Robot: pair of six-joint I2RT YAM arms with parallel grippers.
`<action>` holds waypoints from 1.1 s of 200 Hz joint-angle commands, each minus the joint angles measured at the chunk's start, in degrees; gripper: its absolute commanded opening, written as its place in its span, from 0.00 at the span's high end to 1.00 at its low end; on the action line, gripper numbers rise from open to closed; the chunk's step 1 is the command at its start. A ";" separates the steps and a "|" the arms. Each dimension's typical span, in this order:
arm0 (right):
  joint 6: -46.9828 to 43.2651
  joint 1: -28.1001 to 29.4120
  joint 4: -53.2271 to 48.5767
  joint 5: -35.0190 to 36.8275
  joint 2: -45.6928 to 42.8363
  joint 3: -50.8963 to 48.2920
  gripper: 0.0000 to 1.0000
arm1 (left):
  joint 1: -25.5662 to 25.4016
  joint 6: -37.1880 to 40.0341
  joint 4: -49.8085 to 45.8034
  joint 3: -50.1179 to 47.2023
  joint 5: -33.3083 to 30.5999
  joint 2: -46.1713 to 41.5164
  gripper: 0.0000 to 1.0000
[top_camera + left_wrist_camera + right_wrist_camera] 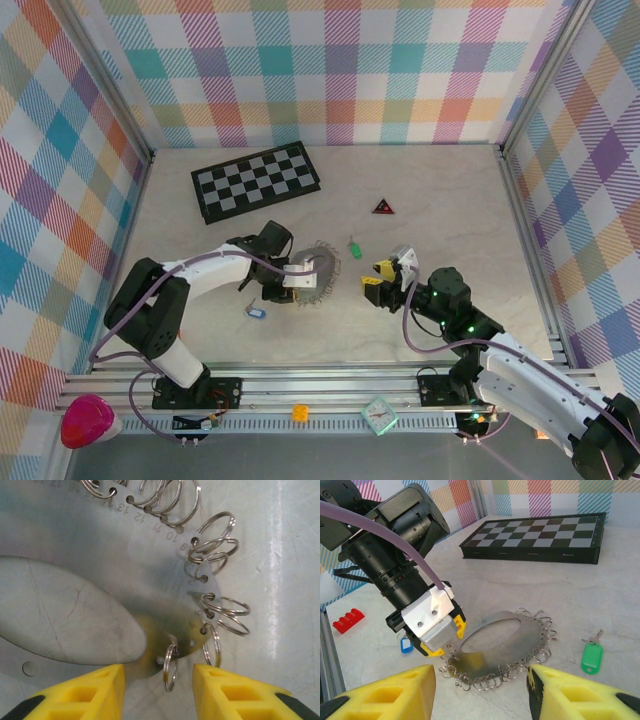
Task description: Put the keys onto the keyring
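Two keys lie loose either side of one keyring [495, 657], a flat plate edged with uncounted split rings. The green key [592, 655], pointing lengthwise away from my bases, is nearer my right gripper [480, 695], spread and empty. The blue key [406, 645] is near my left gripper [159, 690], spread astride one split ring [170, 667].

Left arm [205, 270] blocking keyring plate [318, 272] from the left, bare tabletop [450, 200] around green key [354, 248], checkerboard [256, 180] well behind.
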 commanded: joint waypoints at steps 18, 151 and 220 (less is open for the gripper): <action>-0.40 0.28 0.36 0.32 -1.23 -0.73 0.50 | -0.97 0.72 -2.21 3.09 -0.27 2.57 0.66; -0.92 0.30 -0.38 0.89 -2.77 -1.15 0.52 | -1.59 0.64 -7.93 6.04 -1.11 5.91 0.83; -0.70 0.30 -1.74 3.59 -4.78 -1.23 0.53 | -1.65 -3.62 -7.25 6.21 -0.49 -0.12 1.00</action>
